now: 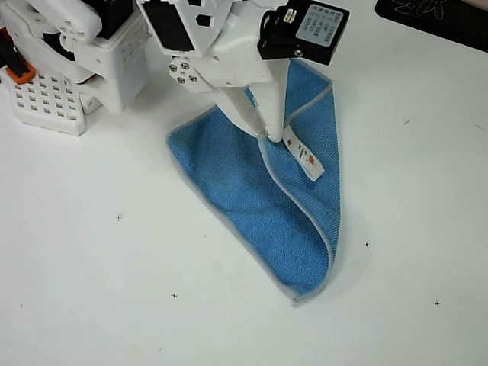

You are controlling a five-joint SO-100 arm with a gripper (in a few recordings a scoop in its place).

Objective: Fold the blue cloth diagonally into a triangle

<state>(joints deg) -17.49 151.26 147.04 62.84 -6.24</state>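
The white two-finger gripper (pixel 273 136) points down onto the bright-blue, roughly square microfiber cloth (pixel 244 191) with grey stitched edging, its fingertips pinched together on the cloth's edge right where the small white tag with red print (pixel 306 155) begins. The fingers appear closed on that hem, holding a corner flap that has been carried over the rest of the cloth.

The cloth lies on the white table (pixel 91 290), directly below and in front of the gripper. One layer is folded across the other, so the outline narrows to a point at the end farthest from the gripper, with the folded edge running down the side beyond the tag.

The cloth looks light, soft and limp; it will likely sag and drag rather than keep its shape, and the pile may cling to the table. The stitched hem at a corner seems the firmest place to pinch, since it is thicker and less prone to slipping.
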